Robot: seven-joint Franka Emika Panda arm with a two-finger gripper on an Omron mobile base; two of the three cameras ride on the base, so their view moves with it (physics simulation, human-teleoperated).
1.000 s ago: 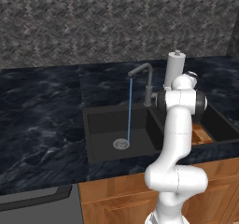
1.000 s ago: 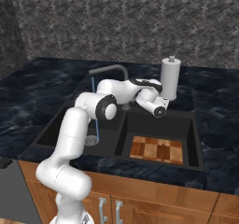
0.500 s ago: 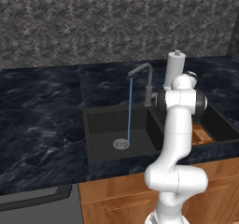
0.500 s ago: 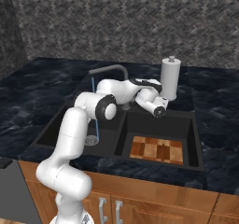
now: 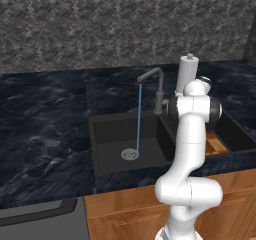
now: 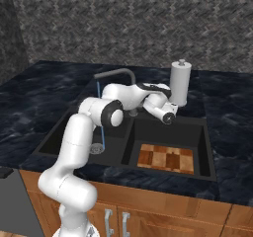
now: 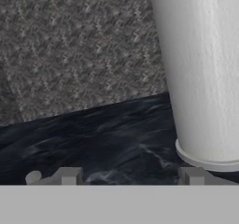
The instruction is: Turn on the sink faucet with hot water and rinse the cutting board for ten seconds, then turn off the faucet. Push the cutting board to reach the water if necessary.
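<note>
Left base view, from left to right: water falls in a thin blue line from the faucet spout to the drain in the left basin of the sink. Further right, the cutting board lies flat in the right basin, dry side, well apart from the stream. Near the white cylinder, the gripper fingers stand parted, holding nothing.

Matte black sink, grey metal faucet, checkered wooden cutting board.
</note>
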